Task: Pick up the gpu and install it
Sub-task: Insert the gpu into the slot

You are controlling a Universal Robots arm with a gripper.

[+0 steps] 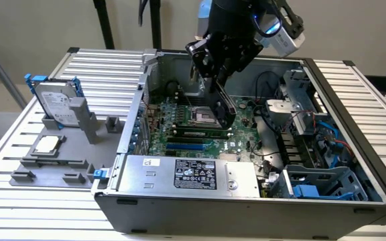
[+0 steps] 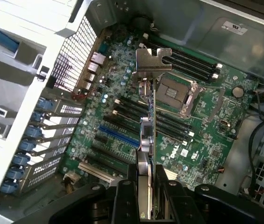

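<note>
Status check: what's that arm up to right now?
Gripper shut on gpu. Held edge-on over motherboard, not yet seated. No obstruction seen beneath.

Soft, even light from above fills the exterior view, so the table (image 1: pixel 18 165) slats look pale and the case (image 1: pixel 247 211) interior lies in mild shadow beneath the dark hand (image 1: pixel 216 85). In the wrist view the case wall by the grille is washed out to white. The gpu (image 2: pixel 147 135) bracket glints, and the hand is nearly black.

The gpu (image 2: pixel 146 135) has a bracket (image 2: pixel 153 59) of shiny bare metal. The motherboard (image 2: pixel 209 140) looks glossy; the computer case (image 1: pixel 153 218) is matt grey metal.
</note>
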